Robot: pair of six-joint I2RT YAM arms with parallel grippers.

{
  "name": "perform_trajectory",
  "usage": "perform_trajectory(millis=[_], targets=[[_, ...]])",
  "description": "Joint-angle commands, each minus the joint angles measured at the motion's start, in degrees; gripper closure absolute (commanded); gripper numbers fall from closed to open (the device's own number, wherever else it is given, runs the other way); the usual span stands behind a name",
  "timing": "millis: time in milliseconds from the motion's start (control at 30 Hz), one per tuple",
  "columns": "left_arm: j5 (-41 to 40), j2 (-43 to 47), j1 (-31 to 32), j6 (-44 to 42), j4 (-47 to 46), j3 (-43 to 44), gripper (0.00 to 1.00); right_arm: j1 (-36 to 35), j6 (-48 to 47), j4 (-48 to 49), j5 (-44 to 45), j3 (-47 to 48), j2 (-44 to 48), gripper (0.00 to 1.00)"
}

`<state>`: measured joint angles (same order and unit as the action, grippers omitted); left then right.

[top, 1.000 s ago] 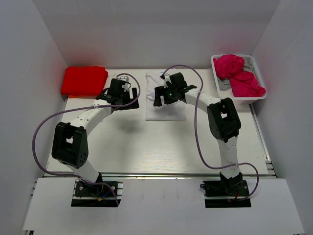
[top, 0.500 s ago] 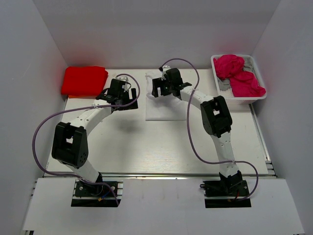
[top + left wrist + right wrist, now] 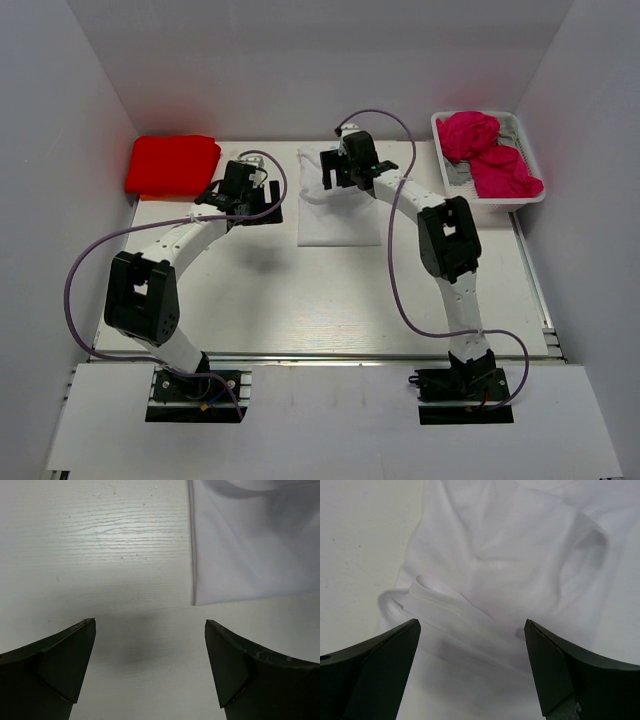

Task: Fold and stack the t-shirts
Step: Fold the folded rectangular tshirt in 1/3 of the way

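The right pincer (image 3: 471, 625) has its two fingers wide apart. It holds nothing. It hangs over the white shirt (image 3: 510, 555), just above a bunched-up fold in the lower left of its own view. From the top view this pincer (image 3: 335, 172) sits at the far end of the white shirt (image 3: 340, 215), in the upper middle of the frame.

The left pincer (image 3: 149, 622) is open too, over the bare tabletop (image 3: 100, 540). A corner of the white shirt (image 3: 250, 545) shows in the upper right of its view, near but not touching.

I think the step is folding the white shirt. It looks partly folded, but the far end is lumpy. Next, the right pincer needs to go down and pinch that loose fold. It must grab only the top layer.

Count: one white shirt. One red shirt (image 3: 172, 163), folded, in the upper left. Two pink lumps (image 3: 505, 172) in one basket (image 3: 496, 202), upper right; probably two shirts, but I cannot be sure. Two pincers.
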<state>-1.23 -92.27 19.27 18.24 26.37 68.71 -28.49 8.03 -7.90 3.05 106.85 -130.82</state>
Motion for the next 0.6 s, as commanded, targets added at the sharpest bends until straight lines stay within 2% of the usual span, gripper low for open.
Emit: perform_trajectory(millis=[0,100,267,367,567], targets=[[5.0,3.3,0.5,-2.7,-1.8,-0.4,0.00,1.0,4.9,-4.5,8.4,-1.5,11.0,0.10],[8.3,0.7,0.5,-3.4,-3.2,-0.4,0.00,1.7,8.4,-8.9,10.4,-7.1,16.5,0.10],[14.9,-5.2,1.8,-4.5,-5.8,1.1,0.00,3.0,14.0,-10.6,11.9,-23.8,26.3,0.10],[15.5,-10.2,4.4,-4.5,-5.0,4.1,0.00,4.1,16.7,-11.2,10.1,-34.6,31.8,0.10],[14.6,-14.3,7.1,-4.5,-5.6,5.2,0.00,4.7,16.2,-11.0,4.9,-43.5,35.8,0.10]])
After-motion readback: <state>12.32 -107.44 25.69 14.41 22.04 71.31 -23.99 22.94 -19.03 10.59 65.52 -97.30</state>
